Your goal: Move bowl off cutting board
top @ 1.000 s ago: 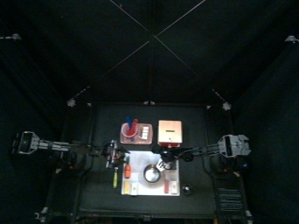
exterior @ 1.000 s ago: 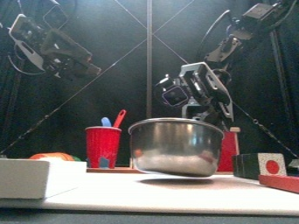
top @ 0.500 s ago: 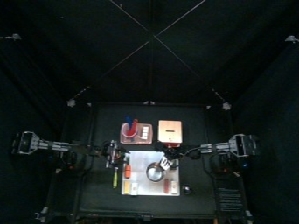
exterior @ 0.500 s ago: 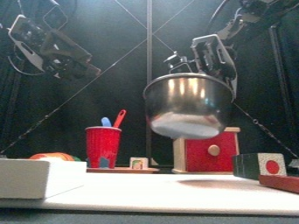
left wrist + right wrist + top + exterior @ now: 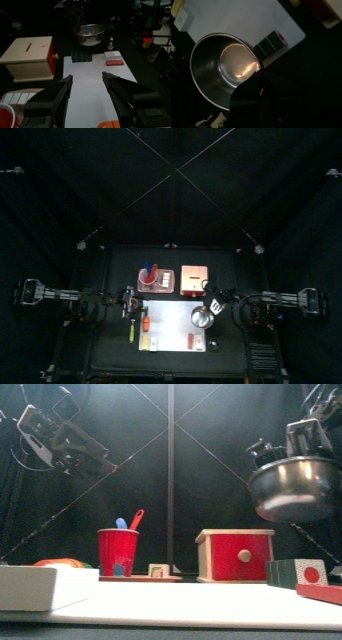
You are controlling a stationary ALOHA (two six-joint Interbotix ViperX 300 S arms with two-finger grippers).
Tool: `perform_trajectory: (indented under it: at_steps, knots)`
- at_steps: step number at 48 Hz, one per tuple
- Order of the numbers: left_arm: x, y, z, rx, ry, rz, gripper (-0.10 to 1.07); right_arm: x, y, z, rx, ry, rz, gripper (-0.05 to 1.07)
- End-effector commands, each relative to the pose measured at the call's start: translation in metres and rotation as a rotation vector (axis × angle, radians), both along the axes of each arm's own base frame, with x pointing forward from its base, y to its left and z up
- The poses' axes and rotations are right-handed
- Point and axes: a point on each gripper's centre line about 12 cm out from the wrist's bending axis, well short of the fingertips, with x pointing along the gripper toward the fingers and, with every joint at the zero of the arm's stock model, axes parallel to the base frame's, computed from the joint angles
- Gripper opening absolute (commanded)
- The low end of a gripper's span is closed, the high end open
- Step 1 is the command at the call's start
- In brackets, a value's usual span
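Since the earlier frames the bowl (image 5: pixel 294 487) has been lifted from the middle of the cutting board (image 5: pixel 171 323) and carried toward the board's right edge; it is now held in the air, tilted, high at the right of the front view. In the top view the bowl is seen at the board's right edge, roughly over the boundary between board and bare tabletop; whether it is wholly clear of the board cannot be told from that view. The bowl's rim is pinched between the jaws of the right gripper (image 5: pixel 256 82), which are set narrowly on the metal wall, as shown in the right wrist view, where the shiny inside of the bowl fills the picture above the white board. The left gripper (image 5: pixel 87 87) is held over the left edge of the board, its jaws spread wide with nothing between them. Along the board's right edge a small dark block (image 5: pixel 81 56) and a red and white block (image 5: pixel 113 59) are seen lying. Beyond the board's far edge a red wooden box (image 5: pixel 235 555) with a pale top is placed, and toward the far left a red cup (image 5: pixel 118 550) holding blue and red items is set.
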Motion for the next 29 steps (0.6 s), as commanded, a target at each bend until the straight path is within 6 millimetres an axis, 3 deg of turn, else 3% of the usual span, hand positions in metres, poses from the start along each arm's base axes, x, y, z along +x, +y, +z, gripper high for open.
perform_trajectory:
  at_steps: [1,12,29]
  knots:
    - [0.005,0.002,0.011,0.004,-0.036,0.005,0.87,-0.017,-0.003,0.0,-0.012,-0.009,-0.022,0.49]
    - [0.005,0.002,0.011,0.003,-0.035,0.007,0.87,-0.051,-0.01,-0.029,-0.02,0.113,-0.063,0.49]
    - [0.004,0.005,0.01,0.004,-0.03,0.015,0.87,-0.066,-0.024,-0.056,-0.095,0.182,-0.096,0.5]
